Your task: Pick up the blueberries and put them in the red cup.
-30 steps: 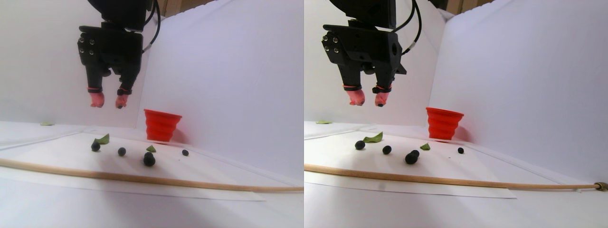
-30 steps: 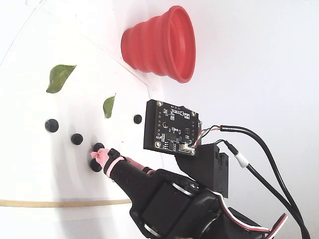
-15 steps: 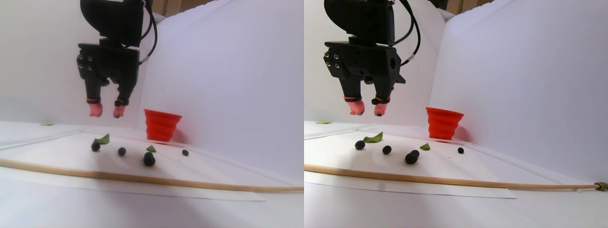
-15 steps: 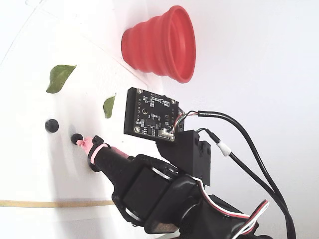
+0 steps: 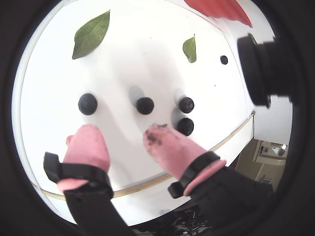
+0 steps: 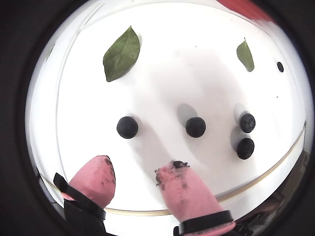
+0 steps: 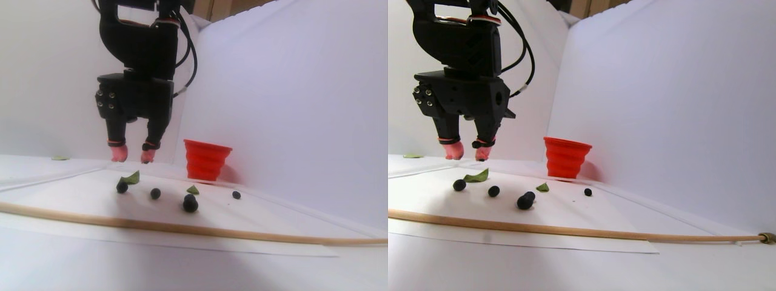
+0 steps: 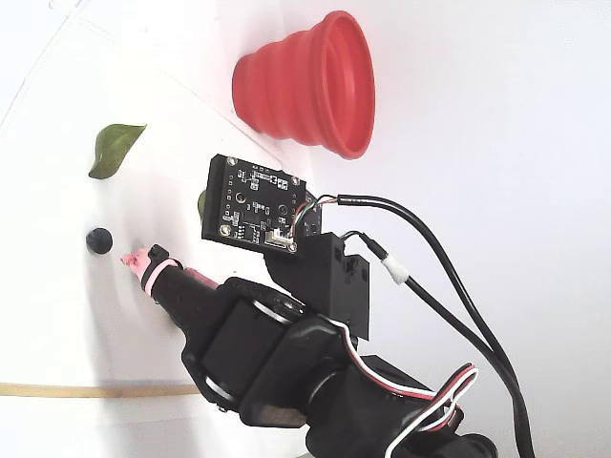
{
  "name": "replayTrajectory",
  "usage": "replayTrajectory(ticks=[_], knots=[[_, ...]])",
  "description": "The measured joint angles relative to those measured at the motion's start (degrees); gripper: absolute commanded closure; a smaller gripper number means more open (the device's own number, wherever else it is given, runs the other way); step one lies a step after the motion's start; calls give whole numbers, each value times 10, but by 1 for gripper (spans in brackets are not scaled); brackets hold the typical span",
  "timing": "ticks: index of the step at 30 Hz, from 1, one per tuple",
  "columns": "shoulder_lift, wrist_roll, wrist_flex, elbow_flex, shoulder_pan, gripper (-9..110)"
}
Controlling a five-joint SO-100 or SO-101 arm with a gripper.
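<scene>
Wrist view: gripper [image 5: 123, 140] spread, nothing between its 2 pink-capped fingertips [image 5: 87, 147]. 5 blueberries [image 5: 145, 105] lie on the white sheet [image 5: 133, 44]: 3 in a row just past the tips, a 4th touching or nearly touching the right-hand one, a 5th small and well apart at upper right. 2 green leaves [image 5: 90, 33] lie beyond them, and a slice of the red cup [image 5: 219, 7] shows at the top edge. A wooden rod [image 5: 231, 135] curves along the near side. Stereo pair view: gripper [image 7: 130, 156] hangs above the sheet, clear of the berries, with the cup [image 7: 206, 159] upright to its right near the back wall. Fixed view: cup [image 8: 310, 86] apart from the arm; 1 berry [image 8: 97, 239] visible near the pink tip.
</scene>
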Motion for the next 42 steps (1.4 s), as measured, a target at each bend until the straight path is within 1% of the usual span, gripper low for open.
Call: replayTrajectory(ticks=[20,42], knots=[[-96,4,-54,-48,-13,82],[-160,42,-78,-91,-23,83]])
